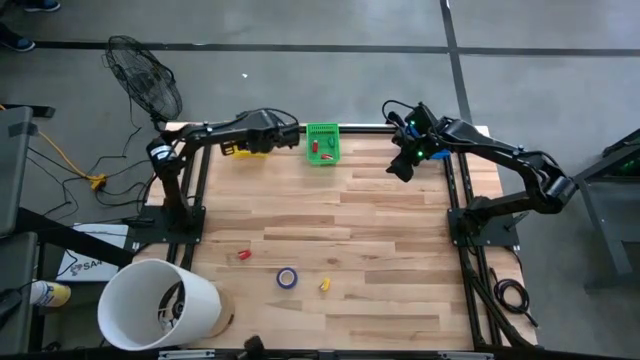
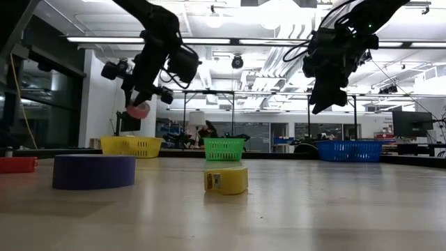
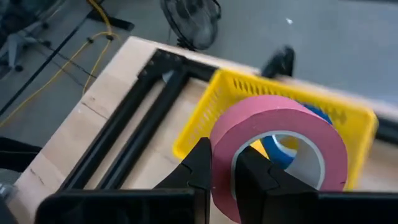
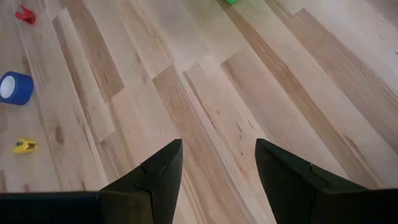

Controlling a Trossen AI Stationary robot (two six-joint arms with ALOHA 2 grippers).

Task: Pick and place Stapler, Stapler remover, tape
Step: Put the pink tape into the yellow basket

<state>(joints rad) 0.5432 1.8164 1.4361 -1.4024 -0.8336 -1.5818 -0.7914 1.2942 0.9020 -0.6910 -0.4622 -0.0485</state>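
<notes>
Pale wooden-plank worktop [image 1: 330, 230] carries a blue ring-shaped tape roll [image 1: 287, 278] near its front edge. At the back, the left gripper [image 3: 225, 177] is clamped on the wall of a pink ring-shaped tape roll [image 3: 280, 146], holding it above a yellow plastic mesh basket [image 3: 205, 118]. Raised over the far right, the right gripper [image 4: 219, 163] has its fingers spread and empty.

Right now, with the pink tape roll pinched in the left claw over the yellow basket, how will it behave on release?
The pink tape roll is gripped through its wall by the left claw, so it looks rigid. It likely drops into the yellow basket. Being round, it may roll or settle against the blue roll inside.
</notes>
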